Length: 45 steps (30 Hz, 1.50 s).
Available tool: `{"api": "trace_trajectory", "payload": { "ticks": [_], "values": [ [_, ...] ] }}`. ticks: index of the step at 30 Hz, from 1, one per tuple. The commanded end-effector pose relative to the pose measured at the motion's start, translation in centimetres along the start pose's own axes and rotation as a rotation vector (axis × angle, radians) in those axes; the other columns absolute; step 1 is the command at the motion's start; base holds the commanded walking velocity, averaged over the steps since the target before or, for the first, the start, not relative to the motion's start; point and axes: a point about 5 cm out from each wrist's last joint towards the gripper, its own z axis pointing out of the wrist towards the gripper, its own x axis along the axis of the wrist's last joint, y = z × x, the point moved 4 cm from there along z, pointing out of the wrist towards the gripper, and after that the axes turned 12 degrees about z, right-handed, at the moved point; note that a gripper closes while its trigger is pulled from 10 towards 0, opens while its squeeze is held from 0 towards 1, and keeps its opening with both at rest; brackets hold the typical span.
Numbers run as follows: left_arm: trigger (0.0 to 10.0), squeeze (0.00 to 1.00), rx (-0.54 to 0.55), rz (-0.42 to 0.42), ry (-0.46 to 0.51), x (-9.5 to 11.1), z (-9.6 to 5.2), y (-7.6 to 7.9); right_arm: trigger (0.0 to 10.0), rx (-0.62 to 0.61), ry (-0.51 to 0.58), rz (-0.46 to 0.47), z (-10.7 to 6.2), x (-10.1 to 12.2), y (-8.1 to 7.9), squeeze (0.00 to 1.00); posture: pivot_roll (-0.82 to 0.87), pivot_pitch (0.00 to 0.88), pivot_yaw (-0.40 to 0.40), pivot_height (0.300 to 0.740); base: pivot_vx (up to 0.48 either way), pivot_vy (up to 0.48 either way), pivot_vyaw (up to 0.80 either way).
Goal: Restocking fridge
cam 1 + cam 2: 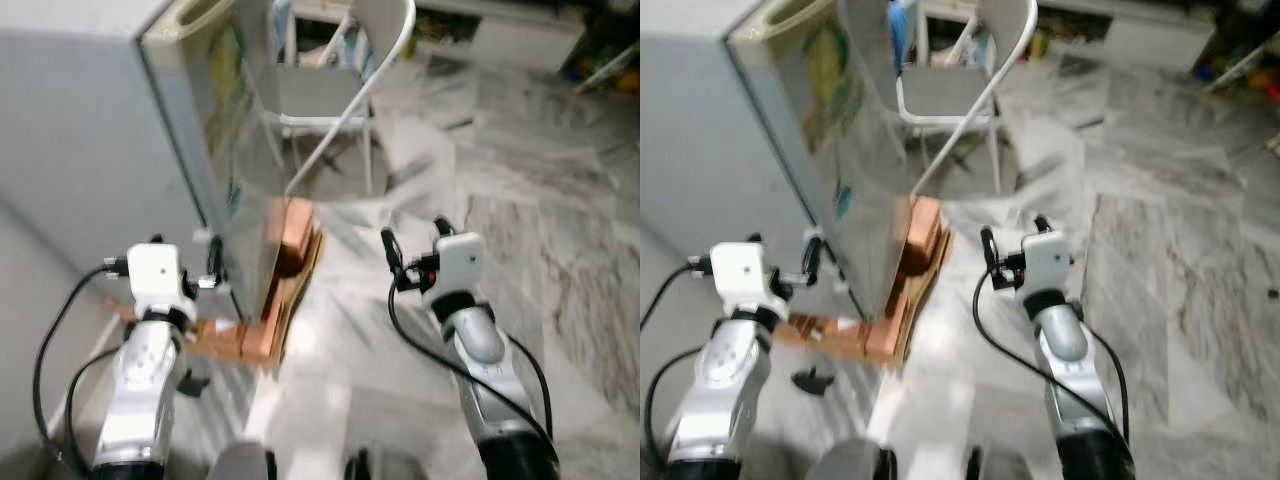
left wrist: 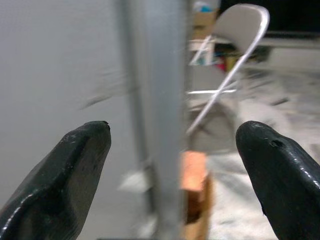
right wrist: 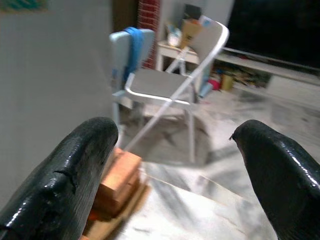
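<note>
While the tall silver fridge stands on wooden blocks on the marble floor, the left gripper gapes at its corner; the right gripper hovers open beside it.

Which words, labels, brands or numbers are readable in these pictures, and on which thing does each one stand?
None can be read.
Fridge: coloured stickers on its side, too blurred to read.
Box behind the folding chair: no legible print.
</note>
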Motion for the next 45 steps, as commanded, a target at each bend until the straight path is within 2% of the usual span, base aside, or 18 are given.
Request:
{"api": "trace_trajectory", "payload": {
  "ticks": [1,15,21,32,37,39,40,43,45],
  "values": [
    [10.0,0.00,-0.027,-0.008,-0.008,-0.1,0.0,1.0,10.0,-0.017,0.007,-0.012,-0.1,0.4,0.7,0.00,0.05,0.093,-0.040,0.740,0.255,0.277,0.00],
    [10.0,0.00,-0.007,0.001,-0.024,-0.4,0.0,0.8,10.0,-0.017,0.003,-0.008,0.0,0.5,0.6,0.00,0.05,0.097,-0.043,0.740,0.000,0.000,-0.37],
    [10.0,0.00,-0.033,0.004,-0.021,-0.4,0.7,1.1,10.0,-0.018,0.002,-0.013,0.0,0.6,0.6,0.00,0.04,0.107,-0.042,0.740,0.000,0.000,0.00],
    [10.0,0.00,0.008,0.017,-0.034,-0.6,1.8,0.0,10.0,-0.015,-0.017,-0.035,-0.5,0.7,1.3,0.00,0.03,0.123,-0.035,0.740,0.000,0.000,0.00],
    [10.0,0.00,0.011,0.028,-0.034,-0.8,2.1,-0.1,10.0,0.033,-0.041,-0.022,-0.6,0.5,0.5,0.00,0.03,0.129,-0.040,0.740,0.000,0.000,0.00],
    [10.0,0.00,0.011,0.032,-0.032,-0.8,2.4,0.0,10.0,0.082,-0.069,-0.002,-0.9,0.0,-0.4,0.00,0.03,0.129,-0.040,0.740,0.000,0.000,0.00],
    [10.0,0.00,0.017,0.039,-0.033,-0.8,2.9,-0.1,10.0,0.133,-0.097,0.022,-1.5,-0.4,-1.2,0.00,0.03,0.126,-0.039,0.740,0.000,0.000,0.00],
    [10.0,0.00,0.018,0.041,-0.033,-0.8,3.1,-0.2,10.0,0.146,-0.105,0.029,-1.7,-0.5,-1.4,0.00,0.03,0.125,-0.039,0.740,0.000,0.000,0.00],
    [10.0,0.00,0.019,0.045,-0.027,-0.7,3.7,-0.1,10.0,0.179,-0.143,0.049,-2.5,-1.0,-1.8,0.00,0.02,0.120,-0.040,0.740,0.000,0.000,0.00]
  ]
}}
